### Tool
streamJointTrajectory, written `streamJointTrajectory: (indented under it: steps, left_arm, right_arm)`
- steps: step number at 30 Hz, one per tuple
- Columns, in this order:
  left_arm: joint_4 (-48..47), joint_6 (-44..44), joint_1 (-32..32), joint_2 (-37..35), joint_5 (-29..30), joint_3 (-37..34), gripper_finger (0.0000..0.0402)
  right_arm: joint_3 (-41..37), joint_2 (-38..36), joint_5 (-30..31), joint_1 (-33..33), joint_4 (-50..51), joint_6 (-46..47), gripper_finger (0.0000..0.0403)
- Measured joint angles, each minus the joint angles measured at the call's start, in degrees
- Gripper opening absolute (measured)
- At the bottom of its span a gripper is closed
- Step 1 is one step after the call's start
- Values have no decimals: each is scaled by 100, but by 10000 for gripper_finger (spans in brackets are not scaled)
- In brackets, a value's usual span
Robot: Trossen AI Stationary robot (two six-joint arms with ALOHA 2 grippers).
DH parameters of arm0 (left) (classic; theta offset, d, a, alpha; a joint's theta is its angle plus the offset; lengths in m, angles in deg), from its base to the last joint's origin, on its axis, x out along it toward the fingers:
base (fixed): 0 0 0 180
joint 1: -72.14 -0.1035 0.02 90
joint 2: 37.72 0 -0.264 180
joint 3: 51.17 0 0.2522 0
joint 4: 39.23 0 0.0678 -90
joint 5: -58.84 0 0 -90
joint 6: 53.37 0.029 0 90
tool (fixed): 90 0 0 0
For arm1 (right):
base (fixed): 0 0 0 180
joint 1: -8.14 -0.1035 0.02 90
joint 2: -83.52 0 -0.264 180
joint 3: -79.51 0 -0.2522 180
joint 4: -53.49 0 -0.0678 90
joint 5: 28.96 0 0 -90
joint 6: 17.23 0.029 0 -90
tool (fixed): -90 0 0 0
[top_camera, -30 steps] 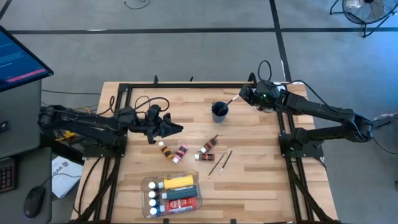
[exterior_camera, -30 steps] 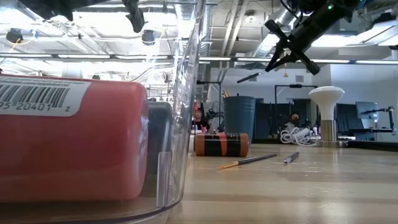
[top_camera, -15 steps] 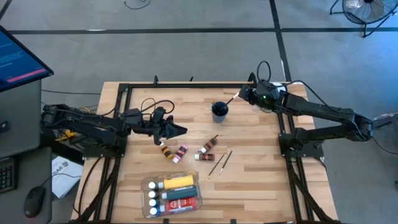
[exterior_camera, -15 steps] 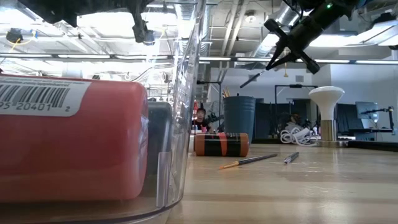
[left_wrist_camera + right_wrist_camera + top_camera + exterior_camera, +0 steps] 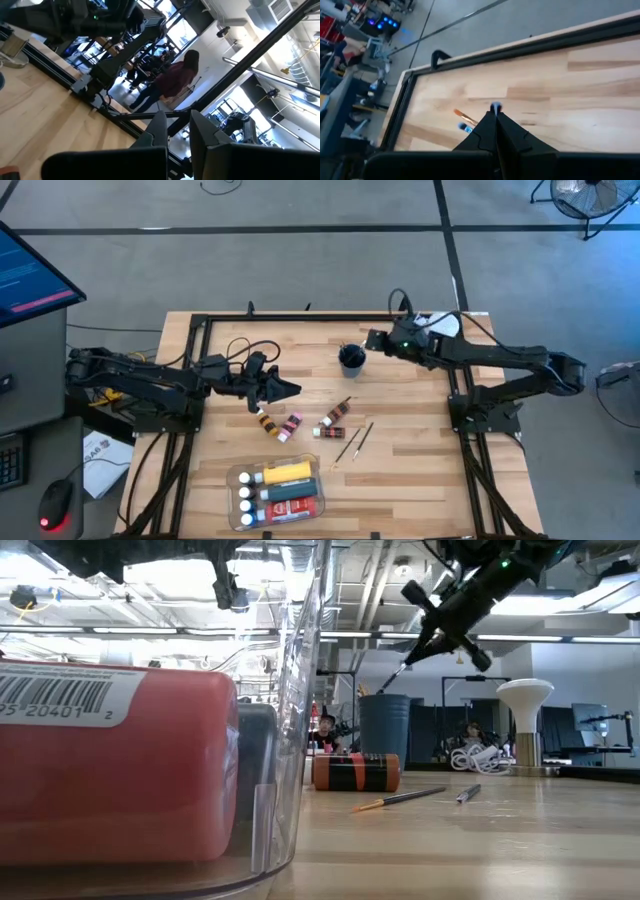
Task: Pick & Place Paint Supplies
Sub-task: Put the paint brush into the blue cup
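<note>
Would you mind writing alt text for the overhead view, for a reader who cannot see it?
The right gripper, jaws shut on a thin brush, hangs beside the dark cup on a wooden table. The left gripper waits above small paint tubes, with two loose brushes and a clear tray of bottles nearer the front.

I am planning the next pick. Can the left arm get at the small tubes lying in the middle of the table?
Probably yes. The left claw hovers shut just beside the small tubes, with nothing between them; it must open first.
</note>
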Motion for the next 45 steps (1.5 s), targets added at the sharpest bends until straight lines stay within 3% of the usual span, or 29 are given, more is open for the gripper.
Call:
streamJointTrajectory:
  steps: [18, 31, 45]
  left_arm:
    - [4, -123, 11, -2, 2, 0, 2]
    - [13, -173, 11, -2, 2, 0, 2]
    - [13, -171, 11, -2, 0, 0, 2]
  right_arm:
    - [916, 290, 383, -202, 514, -1579, 0]
    - [929, 400, 601, -615, 846, -2560, 0]
    - [935, 1078, 535, -948, 506, -2693, 0]
